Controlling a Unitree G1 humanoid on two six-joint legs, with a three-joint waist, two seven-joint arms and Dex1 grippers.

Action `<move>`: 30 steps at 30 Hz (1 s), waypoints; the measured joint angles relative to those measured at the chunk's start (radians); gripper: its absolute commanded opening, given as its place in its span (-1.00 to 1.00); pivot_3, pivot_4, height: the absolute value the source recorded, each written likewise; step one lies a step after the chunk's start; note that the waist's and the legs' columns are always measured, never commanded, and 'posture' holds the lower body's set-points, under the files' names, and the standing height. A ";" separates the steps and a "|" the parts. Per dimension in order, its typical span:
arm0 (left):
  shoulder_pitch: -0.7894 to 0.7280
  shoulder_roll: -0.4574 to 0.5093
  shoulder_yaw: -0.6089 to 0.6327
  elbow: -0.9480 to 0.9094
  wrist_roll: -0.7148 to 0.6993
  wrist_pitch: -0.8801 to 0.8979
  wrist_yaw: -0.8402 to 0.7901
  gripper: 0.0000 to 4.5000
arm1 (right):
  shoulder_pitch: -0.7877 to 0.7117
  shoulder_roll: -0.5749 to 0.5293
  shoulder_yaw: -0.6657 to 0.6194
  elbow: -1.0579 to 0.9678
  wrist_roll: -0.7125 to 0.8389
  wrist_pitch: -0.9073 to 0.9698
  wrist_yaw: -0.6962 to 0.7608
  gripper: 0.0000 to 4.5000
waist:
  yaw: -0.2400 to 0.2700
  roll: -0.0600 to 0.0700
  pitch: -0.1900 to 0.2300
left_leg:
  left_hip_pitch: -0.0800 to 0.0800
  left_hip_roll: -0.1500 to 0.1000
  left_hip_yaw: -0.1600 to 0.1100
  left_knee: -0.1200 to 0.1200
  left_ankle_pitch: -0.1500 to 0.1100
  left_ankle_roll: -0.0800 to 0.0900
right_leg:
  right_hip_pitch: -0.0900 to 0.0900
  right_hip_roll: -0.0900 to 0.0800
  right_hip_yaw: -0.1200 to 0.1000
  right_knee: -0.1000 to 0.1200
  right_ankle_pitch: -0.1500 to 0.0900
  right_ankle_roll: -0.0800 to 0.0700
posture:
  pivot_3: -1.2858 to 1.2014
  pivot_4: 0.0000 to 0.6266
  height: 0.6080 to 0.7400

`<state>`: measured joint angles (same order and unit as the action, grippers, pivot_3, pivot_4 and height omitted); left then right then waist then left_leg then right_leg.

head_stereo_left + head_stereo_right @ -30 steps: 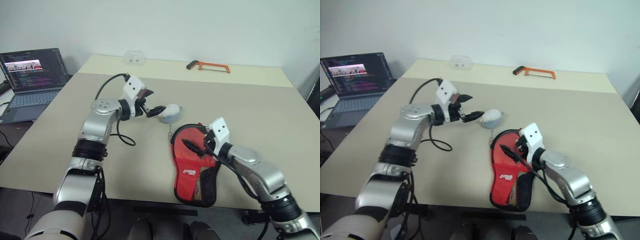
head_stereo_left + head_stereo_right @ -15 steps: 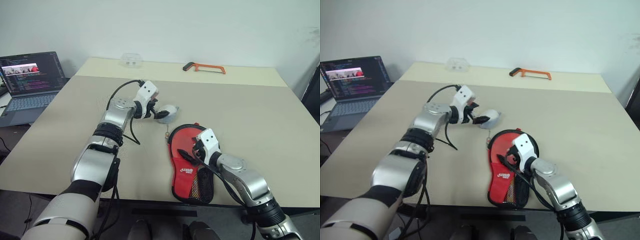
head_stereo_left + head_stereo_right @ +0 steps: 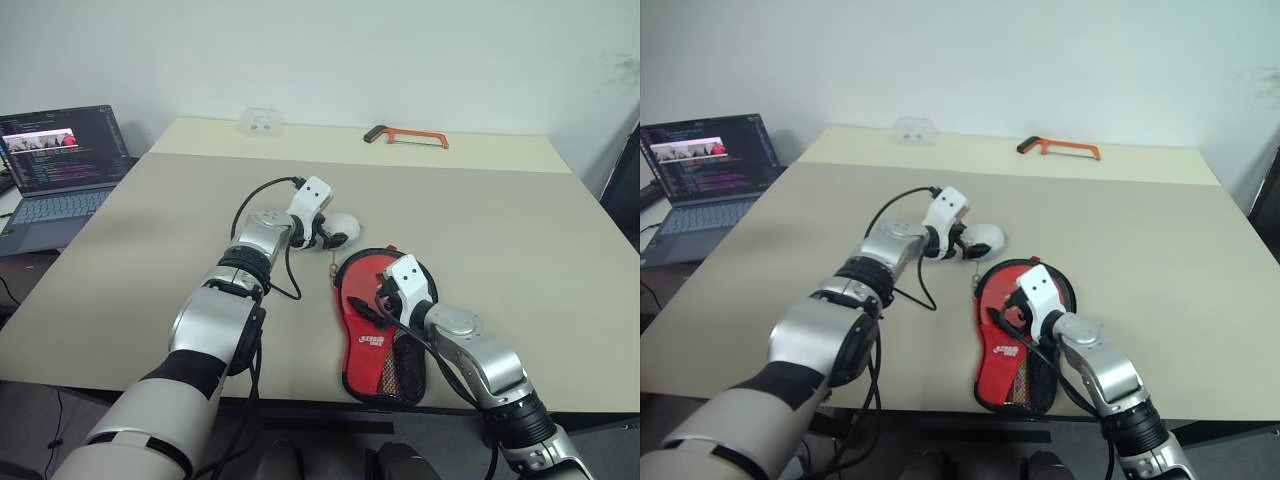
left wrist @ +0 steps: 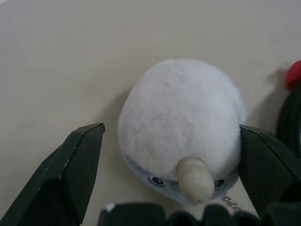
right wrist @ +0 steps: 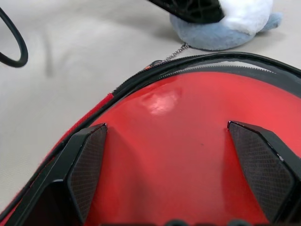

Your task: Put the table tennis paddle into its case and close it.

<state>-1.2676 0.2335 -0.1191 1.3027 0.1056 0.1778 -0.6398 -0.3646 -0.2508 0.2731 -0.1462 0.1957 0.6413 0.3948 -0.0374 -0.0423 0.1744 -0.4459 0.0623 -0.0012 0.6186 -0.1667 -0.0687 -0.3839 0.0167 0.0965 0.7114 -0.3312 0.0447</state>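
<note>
Right now I see the left gripper (image 4: 171, 155) spread wide around the fuzzy charm (image 4: 183, 127) — not pinching it. The paddle (image 5: 188, 155) lies inside the case (image 3: 385, 320) at the table's (image 3: 520, 230) near edge, the right gripper (image 5: 181, 174) gaping wide above its red face.

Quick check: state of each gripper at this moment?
Left gripper: open, its fingers either side of the fuzzy charm, not closed on it.
Right gripper: open over the case, holding nothing.

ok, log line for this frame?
paddle: inside case, on table | left hand: open around fuzzy charm | right hand: open over paddle
</note>
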 measured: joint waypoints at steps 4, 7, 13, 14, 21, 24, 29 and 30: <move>0.000 -0.025 0.003 0.008 0.017 0.017 0.041 0.83 | -0.001 0.017 -0.007 0.007 -0.010 0.005 0.000 1.00 | 0.000 0.000 0.000 | 0.000 0.000 0.000 0.004 0.000 0.000 | 0.001 0.000 0.000 0.002 0.000 0.000 | 0.03 -0.52 1.00; 0.000 -0.044 0.009 0.011 0.020 0.018 0.065 0.43 | 0.000 0.033 -0.016 0.012 -0.015 0.013 -0.002 1.00 | -0.001 0.000 0.000 | 0.004 0.000 0.000 0.005 0.000 0.000 | 0.006 0.000 0.000 0.002 -0.002 0.004 | 0.03 -0.52 1.00; 0.000 -0.072 0.016 0.020 0.025 0.014 0.112 -0.47 | 0.000 0.034 -0.016 0.012 -0.020 0.022 -0.003 1.00 | -0.003 0.000 0.000 | 0.011 0.000 0.000 0.005 0.000 0.000 | 0.012 0.000 0.000 0.002 -0.003 0.004 | 0.03 -0.52 1.00; 0.000 -0.074 0.016 0.024 0.027 0.011 0.124 -0.58 | -0.001 0.034 -0.015 0.012 -0.026 0.026 -0.006 1.00 | -0.004 0.000 0.000 | 0.011 0.000 0.000 0.005 0.000 0.000 | 0.012 0.000 0.000 0.002 -0.003 0.004 | 0.03 -0.52 1.00; -0.017 -0.095 -0.024 0.055 0.110 -0.046 0.248 -0.71 | -0.009 0.036 -0.002 0.019 -0.061 0.044 -0.029 1.00 | -0.004 0.000 0.000 | 0.011 0.000 0.000 0.005 0.000 0.000 | 0.013 0.000 0.000 0.002 -0.003 0.005 | 0.03 -0.52 1.00; -0.048 -0.104 -0.045 0.077 0.161 -0.092 0.341 -0.71 | -0.010 0.039 0.004 0.018 -0.063 0.046 -0.028 1.00 | -0.003 0.000 0.000 | 0.011 0.000 0.000 0.005 0.000 0.000 | 0.012 0.000 0.001 0.002 -0.003 0.005 | 0.03 -0.52 1.00; -0.118 -0.158 -0.093 0.087 0.248 -0.179 0.482 -0.71 | -0.016 0.048 0.017 0.013 -0.077 0.060 -0.031 1.00 | -0.003 0.000 0.000 | 0.011 -0.001 0.000 0.005 0.000 0.000 | 0.013 0.000 0.001 0.000 -0.003 0.005 | 0.03 -0.52 1.00; -0.122 -0.179 -0.107 0.088 0.267 -0.192 0.513 -0.71 | -0.013 0.053 0.024 0.007 -0.080 0.065 -0.032 1.00 | -0.003 0.000 0.000 | 0.011 -0.001 0.001 0.004 0.000 0.000 | 0.012 0.000 0.001 0.000 -0.003 0.005 | 0.03 -0.52 1.00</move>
<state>-1.3892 0.0549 -0.2260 1.3910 0.3727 -0.0139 -0.1269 -0.3775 -0.1974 0.2972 -0.1388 0.1156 0.7065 0.3629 -0.0406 -0.0427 0.1744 -0.4347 0.0618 -0.0005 0.6230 -0.1671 -0.0690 -0.3715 0.0165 0.0978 0.7116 -0.3338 0.0495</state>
